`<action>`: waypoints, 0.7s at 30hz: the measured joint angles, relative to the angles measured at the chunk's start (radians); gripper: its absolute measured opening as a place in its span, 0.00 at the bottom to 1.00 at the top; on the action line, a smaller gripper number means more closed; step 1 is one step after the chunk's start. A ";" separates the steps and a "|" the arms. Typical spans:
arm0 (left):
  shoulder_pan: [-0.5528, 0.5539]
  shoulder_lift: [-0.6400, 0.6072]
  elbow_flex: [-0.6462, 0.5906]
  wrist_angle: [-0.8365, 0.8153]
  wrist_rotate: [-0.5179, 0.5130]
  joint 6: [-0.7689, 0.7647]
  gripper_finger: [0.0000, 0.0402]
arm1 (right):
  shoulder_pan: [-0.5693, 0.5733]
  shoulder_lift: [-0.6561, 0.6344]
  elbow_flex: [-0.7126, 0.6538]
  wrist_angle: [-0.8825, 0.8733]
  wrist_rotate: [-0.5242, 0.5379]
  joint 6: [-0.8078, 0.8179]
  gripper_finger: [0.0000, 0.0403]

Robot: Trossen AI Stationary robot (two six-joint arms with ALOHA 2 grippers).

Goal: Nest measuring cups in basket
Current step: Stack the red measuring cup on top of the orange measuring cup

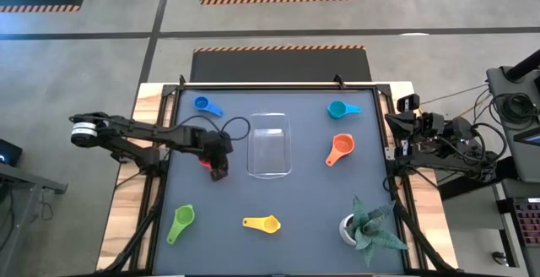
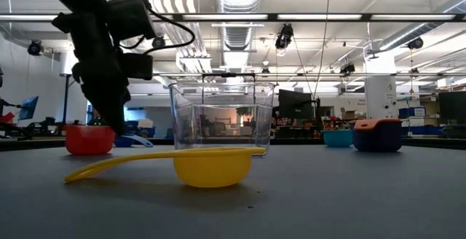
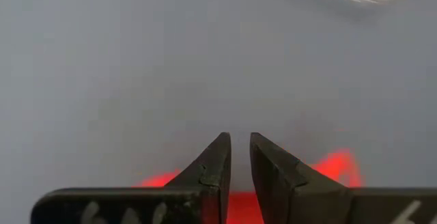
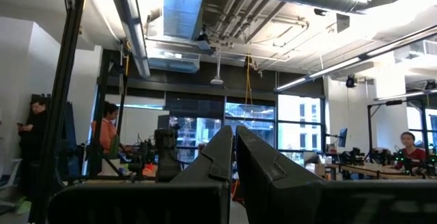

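Red plastic shows beneath the left pincer (image 1: 218, 169), which is lowered onto the small red measuring cup (image 2: 89, 138) on the dark surface (image 1: 278, 243), its fingers nearly together with nothing between them. The clear rectangular plastic basket (image 1: 270, 145) stands just beside this pincer. Blue (image 1: 206, 105), teal (image 1: 341, 109), orange (image 1: 341, 149), yellow (image 1: 263, 224) and green (image 1: 180, 221) scoops lie spread farther off. The right pincer (image 4: 232, 157) is closed, parked off the surface edge, well apart from the cups.
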 joint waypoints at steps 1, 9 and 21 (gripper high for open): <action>-0.003 0.000 0.000 -0.001 0.031 -0.004 0.09 | 0.000 0.000 0.000 0.000 0.000 0.000 0.02; -0.014 0.000 0.008 -0.098 0.085 -0.075 0.09 | 0.000 0.000 0.000 0.000 0.000 -0.005 0.02; -0.013 -0.002 0.192 -0.372 -0.047 -0.130 0.11 | 0.000 0.000 0.000 -0.002 0.000 -0.013 0.02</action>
